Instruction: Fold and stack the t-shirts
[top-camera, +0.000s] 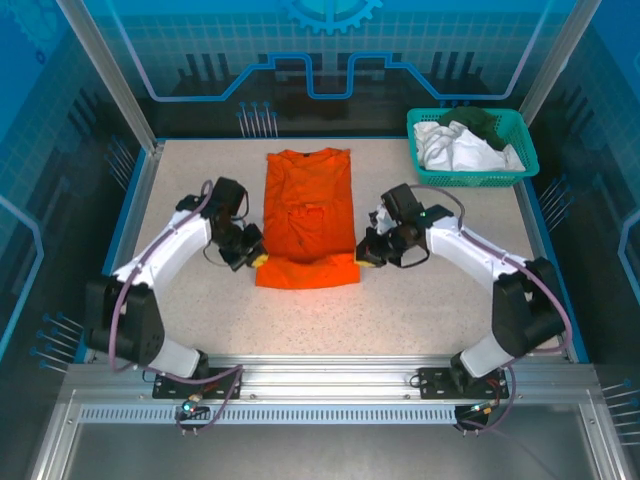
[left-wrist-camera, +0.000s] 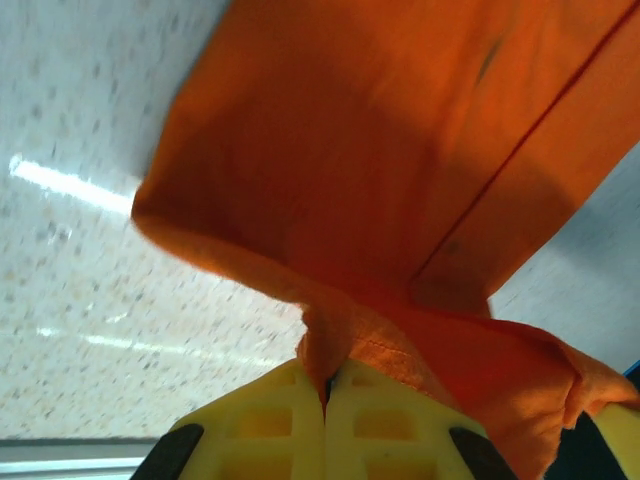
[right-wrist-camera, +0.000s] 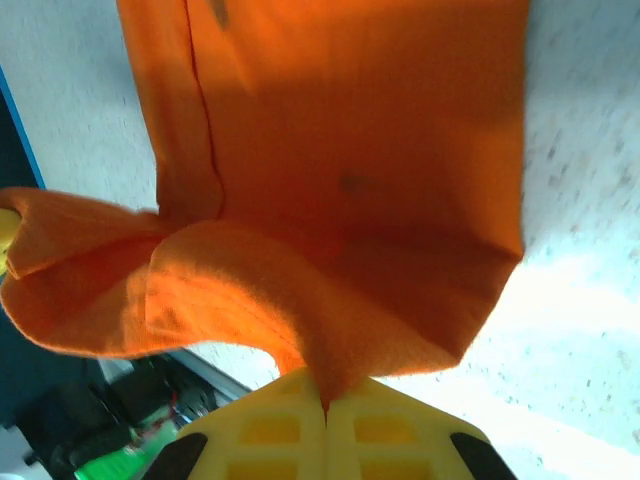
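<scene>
Orange cloth was pinched in both grippers. The left gripper (top-camera: 254, 262) had its yellow fingers (left-wrist-camera: 270, 425) pressed tight together on the near left corner of the orange t-shirt (top-camera: 308, 210). In the left wrist view a bunched fold of hem rose from the line where the two pads met. The right gripper (top-camera: 366, 254) was closed the same way on the near right corner of that shirt, and in the right wrist view the fabric curled up out of its shut tips. The shirt lay lengthwise in the middle of the table (top-camera: 400, 310), collar toward the far side. Its sides were folded in to make a narrow strip, and its near hem was spread wider between the two grippers. The table was a pale speckled surface with a blue border. It stood inside an enclosure of translucent blue panels and metal posts, with an aluminium rail along the near edge where the arm bases were bolted. At the far right corner sat a teal mesh basket (top-camera: 520, 135), well apart from the orange shirt. It held crumpled white fabric (top-camera: 455, 150) with dark green fabric (top-camera: 482, 122) behind it. Counted, there were two arms, two grippers, one basket and one orange shirt on the table. How many garments were in the basket could not be told.
</scene>
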